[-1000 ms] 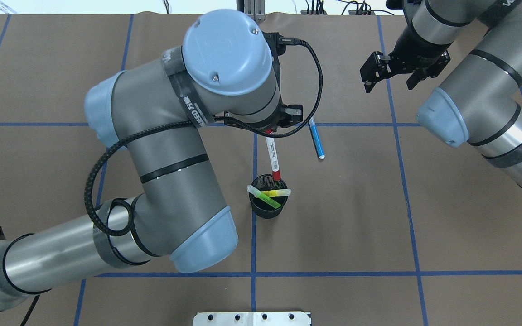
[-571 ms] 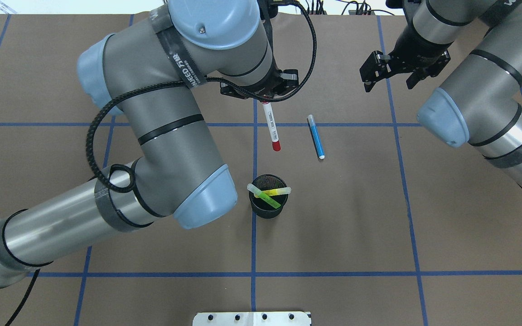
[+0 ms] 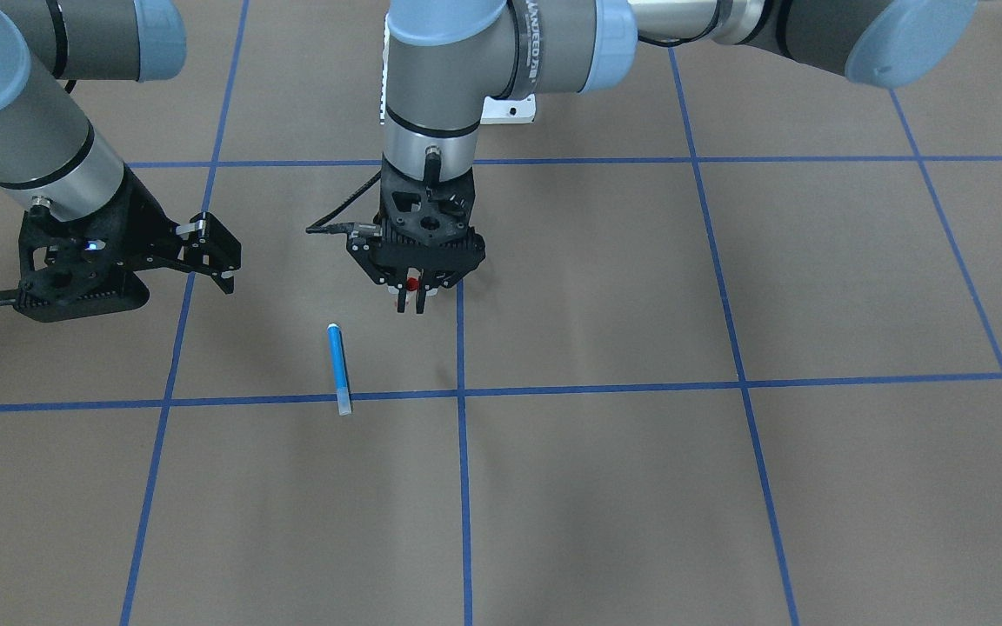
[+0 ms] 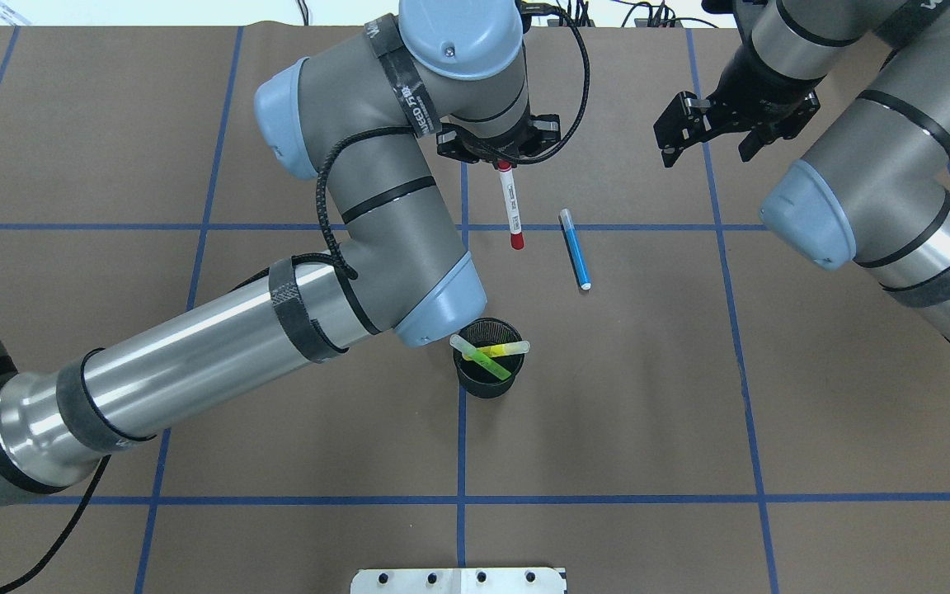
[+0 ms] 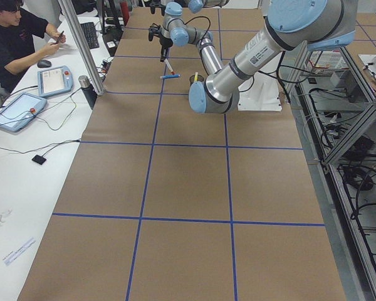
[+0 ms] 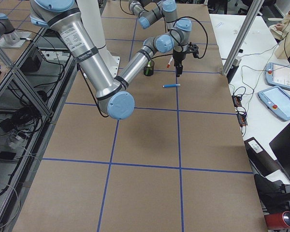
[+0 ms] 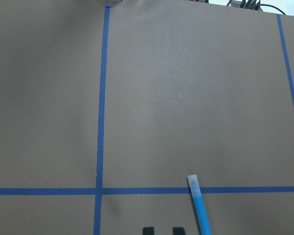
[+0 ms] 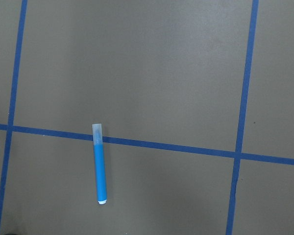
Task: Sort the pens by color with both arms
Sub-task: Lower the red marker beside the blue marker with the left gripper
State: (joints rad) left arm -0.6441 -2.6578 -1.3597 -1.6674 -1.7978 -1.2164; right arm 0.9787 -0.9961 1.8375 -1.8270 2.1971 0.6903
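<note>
Left claw [image 4: 501, 161] is clamped on the top end of the red-capped pen [image 4: 512, 206]. The pen hangs below it, red tip downward, clear of the counter [image 4: 648, 396]. From the front-facing camera I see only a red spot between the closed fingers [image 3: 398, 296] (the body is hidden behind the claw).

Right claw [image 4: 710, 153] has its jaws spread and grips nothing. It hovers above the counter, off to the right of both loose pens in the overhead view.

Blue pen [image 4: 575, 249] lies flat on the counter, just beside the hanging red-capped pen but not touching it. Its pale cap end crosses a blue tape line [image 8: 161, 145], as the right wrist camera shows; the left wrist camera catches that end and much of the blue body.

Black mesh cup [image 4: 483, 381] stands upright on a tape line, nearer the robot than the blue pen. The light green pen [image 4: 465, 348] and the yellow pen [image 4: 512, 351] lean inside it, crossed over each other.
</note>
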